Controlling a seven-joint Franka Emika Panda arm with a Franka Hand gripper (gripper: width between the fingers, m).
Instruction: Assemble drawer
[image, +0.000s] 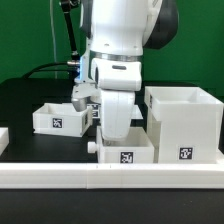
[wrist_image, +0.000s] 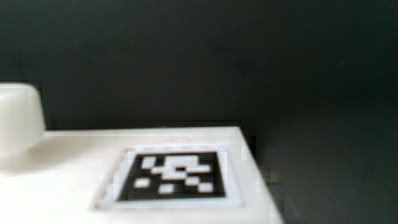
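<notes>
The big hollow white casing (image: 185, 125) stands at the exterior view's right, its tag facing the front. One small open-top tray (image: 60, 117) sits at the left. A second tray (image: 125, 150) sits in the middle, next to the casing. My gripper (image: 117, 130) reaches down onto the left side of this middle tray. Its fingers are hidden behind the white hand and the tray's wall. The wrist view shows a white tray face with a tag (wrist_image: 175, 175) very close, and no fingers.
A long low white rail (image: 110, 178) runs along the front edge. A small white nub (image: 92, 146) sticks out beside the middle tray. A rounded white piece (wrist_image: 15, 115) shows in the wrist view. The table is black (wrist_image: 267, 60).
</notes>
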